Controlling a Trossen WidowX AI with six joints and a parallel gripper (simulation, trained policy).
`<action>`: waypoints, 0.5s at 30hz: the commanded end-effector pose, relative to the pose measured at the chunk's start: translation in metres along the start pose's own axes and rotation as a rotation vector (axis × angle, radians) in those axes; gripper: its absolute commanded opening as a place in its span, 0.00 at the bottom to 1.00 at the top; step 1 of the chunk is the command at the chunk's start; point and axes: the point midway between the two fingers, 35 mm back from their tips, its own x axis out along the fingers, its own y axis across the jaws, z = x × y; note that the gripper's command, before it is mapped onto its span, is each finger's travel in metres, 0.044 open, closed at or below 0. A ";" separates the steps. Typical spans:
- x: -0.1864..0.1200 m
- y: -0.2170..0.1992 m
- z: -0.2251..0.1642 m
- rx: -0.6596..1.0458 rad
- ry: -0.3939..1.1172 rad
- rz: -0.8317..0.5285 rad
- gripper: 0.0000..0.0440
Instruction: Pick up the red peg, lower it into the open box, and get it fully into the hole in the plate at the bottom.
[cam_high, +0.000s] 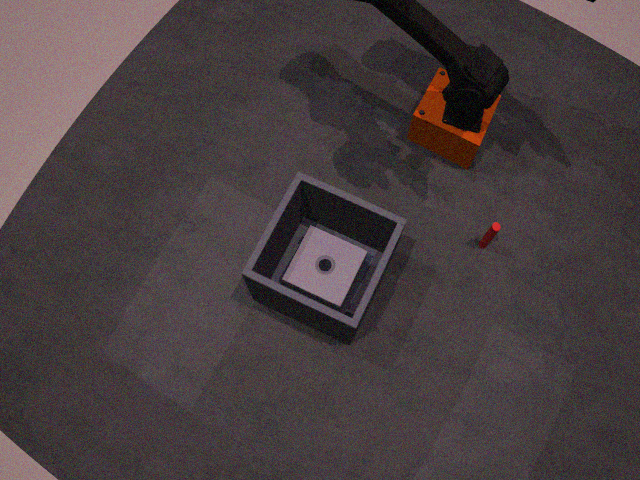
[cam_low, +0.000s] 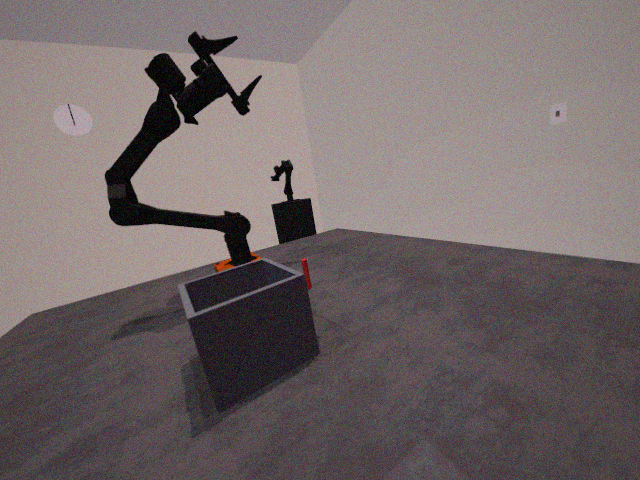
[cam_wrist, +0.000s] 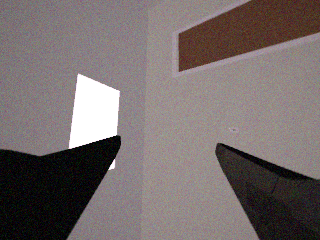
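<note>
The red peg (cam_high: 489, 235) (cam_low: 306, 274) stands upright on the floor, to the right of the open box in the top view. The grey open box (cam_high: 275, 234) (cam_low: 258, 330) stands apart from it. At its bottom lies a pale plate (cam_high: 310, 248) with a dark round hole (cam_high: 325, 265), which is empty. My gripper (cam_low: 249, 56) (cam_wrist: 167, 144) is open and empty. It is raised high above the box and peg in the exterior view, its fingers pointing up and to the right. It is out of frame in the top view.
The arm's orange base (cam_high: 443, 139) (cam_low: 223, 266) stands behind the box, with the black arm rising from it. A second, small arm on a black pedestal (cam_low: 294, 221) stands far back. The wrist view shows only walls, a bright white panel (cam_wrist: 94, 115) and a brown panel (cam_wrist: 225, 40).
</note>
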 end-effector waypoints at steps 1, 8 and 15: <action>0.015 -0.023 0.003 -0.019 -0.041 -0.106 1.00; 0.035 -0.067 0.025 -0.057 -0.164 -0.304 1.00; 0.045 -0.108 0.054 -0.066 -0.288 -0.494 1.00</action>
